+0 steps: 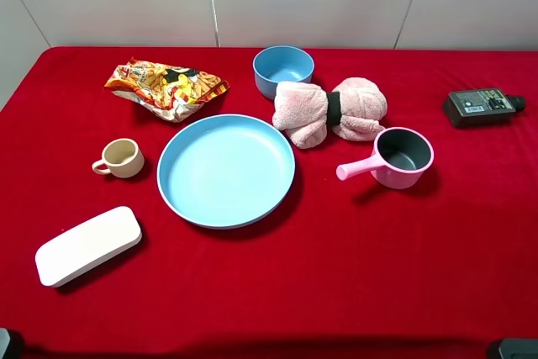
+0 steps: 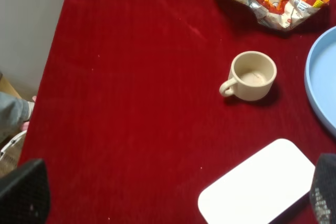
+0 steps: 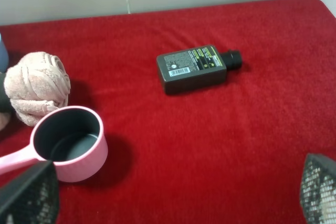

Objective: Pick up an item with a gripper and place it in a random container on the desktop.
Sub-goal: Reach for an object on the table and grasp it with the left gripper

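Observation:
The cream cup point(image 1: 119, 158) with its loop handle stands upright on the red desktop point(image 1: 336, 275), left of the big plate. It also shows in the left wrist view point(image 2: 253, 75). The small deep light-blue bowl point(image 1: 283, 71) stands empty at the back centre. My left gripper point(image 2: 174, 192) is open and empty, well short of the cup, with its fingertips point(image 2: 23, 192) at the frame's corners. My right gripper point(image 3: 173, 192) is open and empty, well short of the pink saucepan. In the high view only dark bits at the bottom corners show.
A large flat light-blue plate point(image 1: 225, 170) lies in the middle. A pink saucepan point(image 1: 402, 157), a rolled pink towel point(image 1: 329, 111), a snack bag point(image 1: 166, 87), a white case point(image 1: 87, 245) and a black bottle point(image 1: 483, 107) lie around it.

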Tool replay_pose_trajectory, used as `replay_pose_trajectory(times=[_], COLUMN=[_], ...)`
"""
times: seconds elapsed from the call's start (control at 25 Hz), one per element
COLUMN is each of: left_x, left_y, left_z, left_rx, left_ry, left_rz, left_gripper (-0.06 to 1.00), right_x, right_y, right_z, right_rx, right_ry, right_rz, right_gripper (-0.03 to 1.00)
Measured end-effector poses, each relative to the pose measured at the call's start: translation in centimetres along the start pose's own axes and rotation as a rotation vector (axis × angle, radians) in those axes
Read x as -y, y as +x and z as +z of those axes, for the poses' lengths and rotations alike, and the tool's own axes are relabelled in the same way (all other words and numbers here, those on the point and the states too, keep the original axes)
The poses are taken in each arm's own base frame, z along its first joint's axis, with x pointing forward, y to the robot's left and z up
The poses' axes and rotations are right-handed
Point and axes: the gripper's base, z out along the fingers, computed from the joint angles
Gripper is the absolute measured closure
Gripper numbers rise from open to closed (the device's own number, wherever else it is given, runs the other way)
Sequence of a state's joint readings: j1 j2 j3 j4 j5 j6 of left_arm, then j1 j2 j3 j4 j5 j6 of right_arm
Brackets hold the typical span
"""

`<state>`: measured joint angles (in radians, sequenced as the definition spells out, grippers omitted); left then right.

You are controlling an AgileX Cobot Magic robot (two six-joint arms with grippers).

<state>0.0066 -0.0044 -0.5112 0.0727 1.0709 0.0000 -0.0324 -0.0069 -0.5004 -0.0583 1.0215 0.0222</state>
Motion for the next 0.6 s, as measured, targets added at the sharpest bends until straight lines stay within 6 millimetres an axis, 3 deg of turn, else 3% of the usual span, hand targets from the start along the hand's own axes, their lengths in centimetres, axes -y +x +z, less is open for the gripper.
replay_pose_trajectory(times=[0.24,0.6], left_x=[-0.2,-0.2], left_y=[-2.6,-8.2], left_z=[-1.9,0.7], left_rx=[0.022,-0.167], left_ry=[-0.003,0.022], left_rz=[-0.003,0.158], left_gripper=[-0.04,-0.04], right_x=[0.0,0.0], right_y=[0.0,0.0], right_z=[0.0,0.0], right_rx=[0.0,0.0], right_ry=[0.0,0.0], right_rz=[0.0,0.0], right_gripper=[0.28,0.28])
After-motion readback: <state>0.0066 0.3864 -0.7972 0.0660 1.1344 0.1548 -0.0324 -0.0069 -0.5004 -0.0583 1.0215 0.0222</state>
